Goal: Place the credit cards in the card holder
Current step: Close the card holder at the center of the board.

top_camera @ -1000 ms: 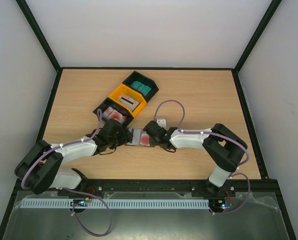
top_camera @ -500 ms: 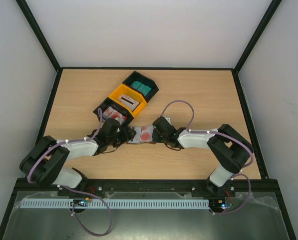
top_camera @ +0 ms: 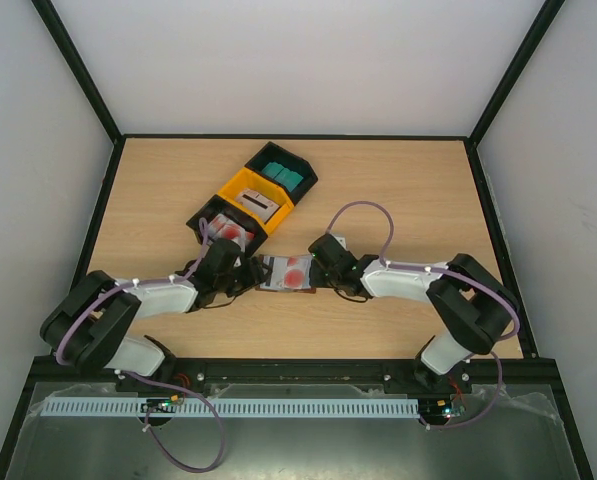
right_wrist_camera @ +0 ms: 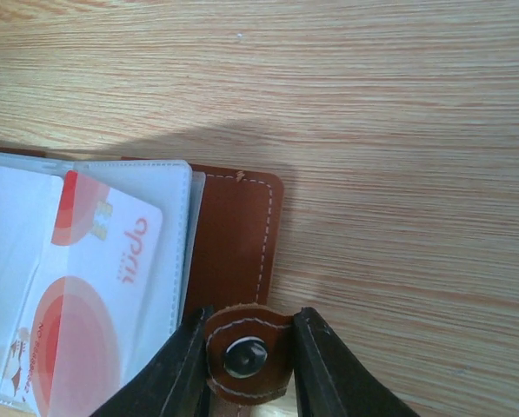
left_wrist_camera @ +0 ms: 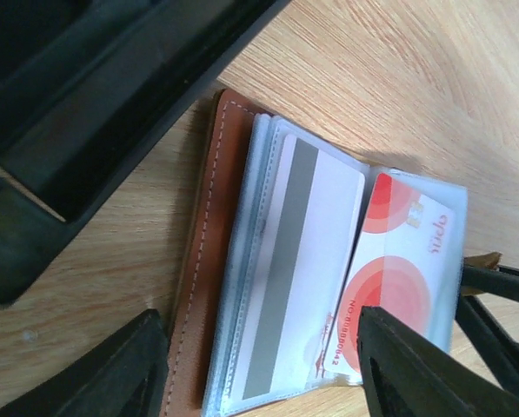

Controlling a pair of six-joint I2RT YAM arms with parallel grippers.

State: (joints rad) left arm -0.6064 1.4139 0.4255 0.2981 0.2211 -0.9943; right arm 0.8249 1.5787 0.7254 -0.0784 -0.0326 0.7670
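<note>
Brown card holder [top_camera: 284,272] lies open on the surface [top_camera: 398,190] near the bins [top_camera: 228,192], two credit cards [left_wrist_camera: 316,252] in its clear sleeves [left_wrist_camera: 242,313]. Right hand [right_wrist_camera: 250,360] pinches its snap tab [right_wrist_camera: 240,325]; left hand [left_wrist_camera: 263,373] gapes, gripping nothing

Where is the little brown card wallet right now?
In the top view, the card holder lies open mid-way across the table, just in front of the nearest black bin, between the left fingers and the right fingers, which pinch its snap tab.

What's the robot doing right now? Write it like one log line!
holder: open flat | cards: two slotted in | right gripper: pinching snap tab | left gripper: open over holder
</note>
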